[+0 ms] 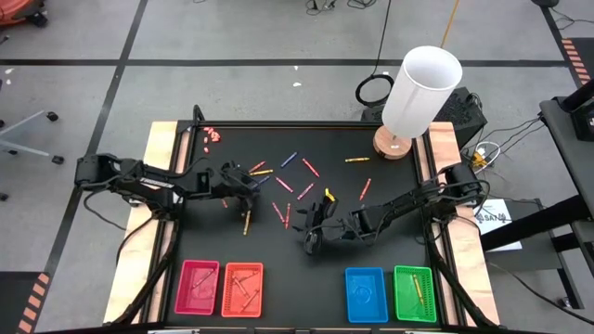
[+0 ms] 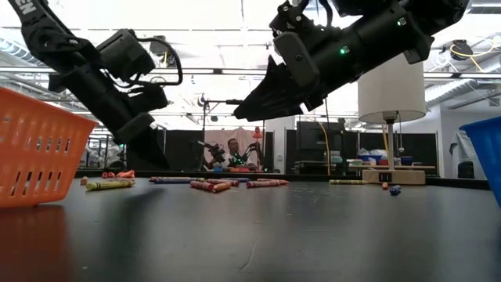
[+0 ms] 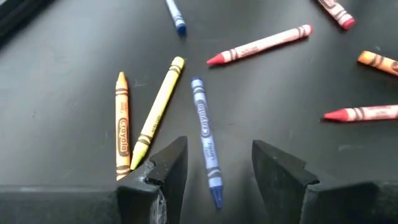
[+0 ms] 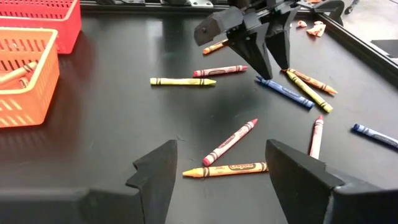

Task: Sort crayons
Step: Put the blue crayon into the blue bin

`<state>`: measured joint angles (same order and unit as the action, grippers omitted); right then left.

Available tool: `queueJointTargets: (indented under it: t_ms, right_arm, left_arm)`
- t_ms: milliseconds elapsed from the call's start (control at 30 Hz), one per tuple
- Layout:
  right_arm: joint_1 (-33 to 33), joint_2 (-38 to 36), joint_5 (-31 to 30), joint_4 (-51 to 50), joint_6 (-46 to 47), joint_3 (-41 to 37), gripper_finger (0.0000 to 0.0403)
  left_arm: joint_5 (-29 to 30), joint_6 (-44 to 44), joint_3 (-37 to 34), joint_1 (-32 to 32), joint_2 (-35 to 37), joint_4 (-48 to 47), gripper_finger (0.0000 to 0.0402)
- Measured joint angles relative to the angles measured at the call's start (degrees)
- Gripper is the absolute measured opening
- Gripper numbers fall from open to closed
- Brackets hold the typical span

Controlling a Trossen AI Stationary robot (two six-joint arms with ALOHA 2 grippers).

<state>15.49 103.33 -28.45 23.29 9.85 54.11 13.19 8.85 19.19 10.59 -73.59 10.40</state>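
Black matting covers the bench [image 1: 390,199], with pale wood showing along both sides. Crayons [image 1: 295,186] are scattered over the middle of the mat, between the lamp [image 1: 419,93] at the far edge and four trays lined up at the near edge: a pink tray [image 1: 197,288], an orange tray [image 1: 242,289], a blue tray [image 1: 366,294] and a green tray [image 1: 415,293]. Some crayons are seen lying in the orange tray, and one in the green tray. A small cluster of pink bits [image 1: 213,135] lies at the far left corner, well apart from the lamp.

The left gripper [image 1: 249,182] is held low over the mat, left of the lamp and nearer the trays. Its fingers [image 3: 163,174] are spread, with nothing pinched between them; a blue crayon [image 3: 206,139] lies on the mat in the gap between the tips. Just beside it lie a yellow crayon [image 3: 158,109] and an orange crayon [image 3: 122,126], their near ends almost meeting.

The right gripper [image 1: 314,232] is held above the mat, nearer the trays than the lamp, roughly midway between the orange tray and the blue tray. Its fingers [image 4: 155,174] are also spread and empty. On the mat beyond the tips, a red crayon [image 4: 229,141] and another orange crayon [image 4: 225,169] lie close together.
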Motion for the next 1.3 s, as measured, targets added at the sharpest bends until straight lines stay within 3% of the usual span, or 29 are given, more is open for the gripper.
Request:
queueJointTargets:
  t_ms: [667,800,1167,1300]
  right_arm:
    - [0.00,0.00,-0.04,-0.02,-0.02,0.00,0.0228]
    - [0.00,0.00,-0.04,0.00,-0.02,0.00,0.0228]
    - [0.00,0.00,-0.03,0.00,-0.02,0.00,0.0228]
    - [0.00,0.00,-0.04,-0.02,-0.02,0.00,0.0228]
  left_arm:
    - [2.73,1.39,-0.27,0.07,-10.89,9.50,0.0173]
    - [2.28,1.58,-0.25,0.05,-11.04,9.50,0.0144]
    - [1.96,0.12,-0.25,0.05,-11.08,9.19,0.0014]
    - [1.97,-0.29,-0.25,0.05,-11.08,9.15,0.0010]
